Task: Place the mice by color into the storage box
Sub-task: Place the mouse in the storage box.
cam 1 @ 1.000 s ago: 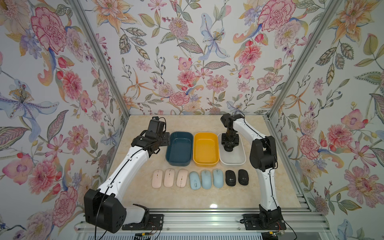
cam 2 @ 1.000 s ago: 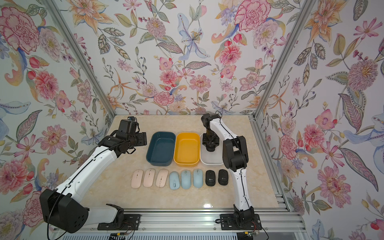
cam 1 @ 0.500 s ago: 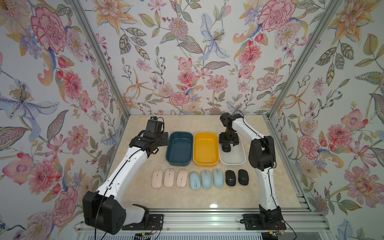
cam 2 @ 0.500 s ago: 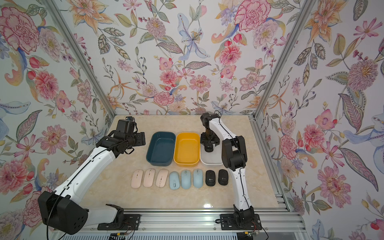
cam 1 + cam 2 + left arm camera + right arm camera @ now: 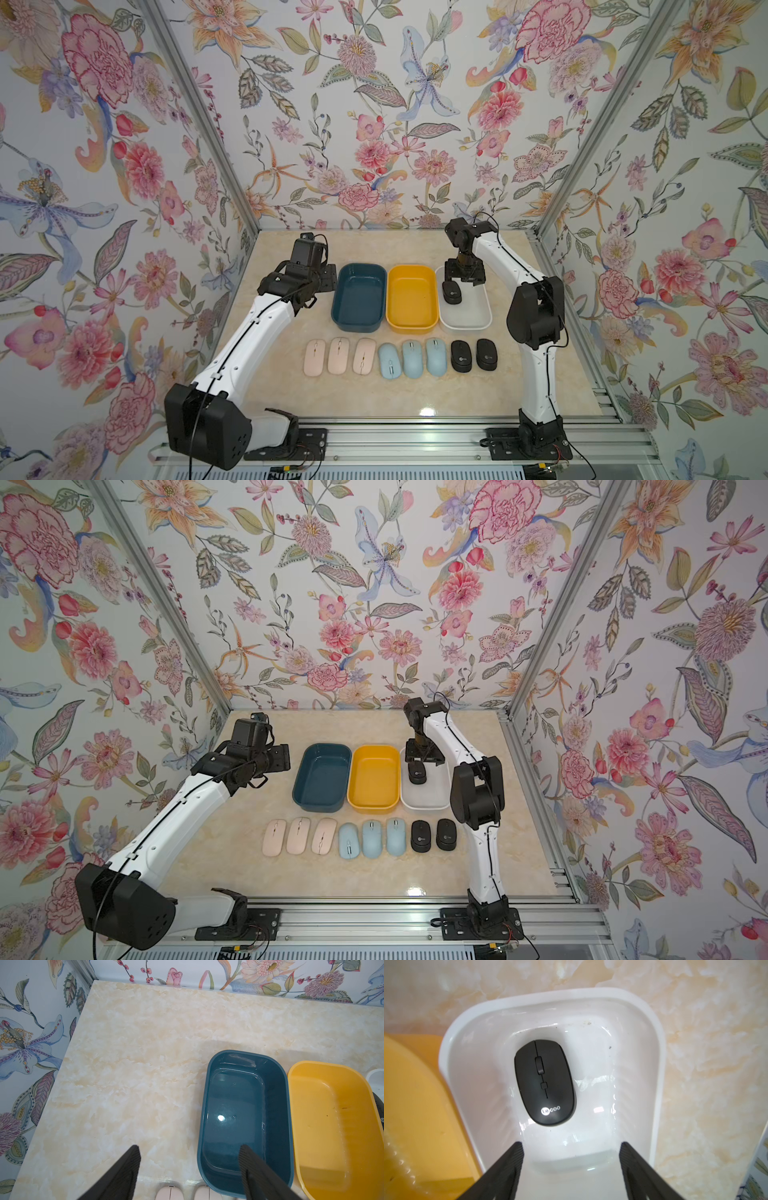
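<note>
Mouse (image 5: 545, 1082) now clear of end effector (image 5: 571, 1144)

pink mice (image 5: 169, 1194): two, cut off at frame edge, left wrist
white storage box (image 5: 375, 1078): only a corner shows, left wrist
yellow storage box (image 5: 415, 1105): cropped, blurry, right wrist
row's black mice (image 5: 461, 356): logo text unreadable, both top views

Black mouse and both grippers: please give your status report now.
Right gripper open, empty, above white box. Black mouse lies inside it, free. Left gripper open, empty. Nothing in the way.
</note>
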